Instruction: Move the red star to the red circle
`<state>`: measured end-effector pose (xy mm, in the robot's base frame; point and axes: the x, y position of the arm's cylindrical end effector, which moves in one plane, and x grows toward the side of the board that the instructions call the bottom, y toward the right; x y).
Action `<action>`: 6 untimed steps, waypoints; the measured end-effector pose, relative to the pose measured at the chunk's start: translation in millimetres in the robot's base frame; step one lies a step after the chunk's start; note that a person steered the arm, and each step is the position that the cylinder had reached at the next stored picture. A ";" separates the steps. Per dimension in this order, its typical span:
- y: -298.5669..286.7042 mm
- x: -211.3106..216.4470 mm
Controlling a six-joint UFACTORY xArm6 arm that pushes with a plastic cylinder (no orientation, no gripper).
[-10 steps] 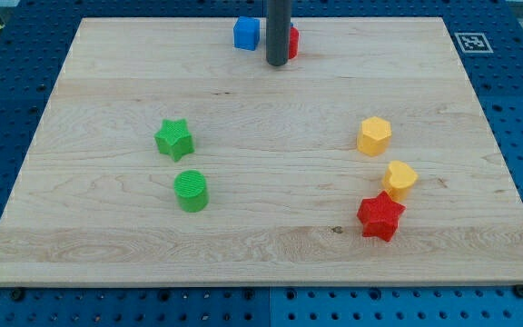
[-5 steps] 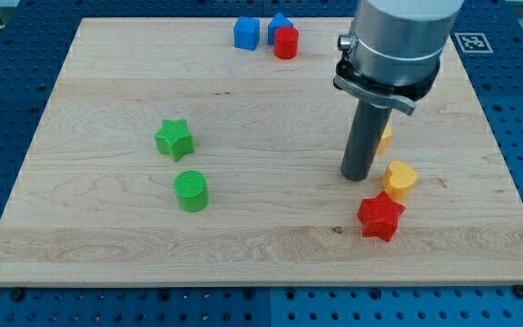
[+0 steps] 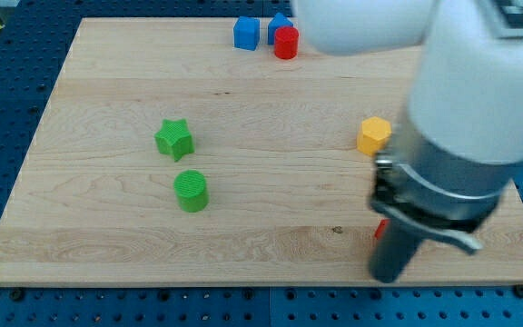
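Down at the view's bottom right, my tip (image 3: 390, 275) sits on the counter (image 3: 107, 245) just below-left of the red star (image 3: 380, 228), which is almost wholly hidden behind the arm, only a red sliver showing; no jaws on this rig, just 1 bare rod, so nothing is pinched. Far off at the view's top sits the red circle (image 3: 286, 43), touching a blue block (image 3: 278, 22) with a blue cube (image 3: 247, 33) beside it, so I'd judge the push should start from below the star, aimed up and leftward, steering left of the yellow block (image 3: 373, 135).
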<state>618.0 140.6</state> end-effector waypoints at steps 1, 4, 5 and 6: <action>37.6 0.9; 35.1 -4.4; 17.0 -26.8; -3.1 -46.5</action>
<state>571.6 137.4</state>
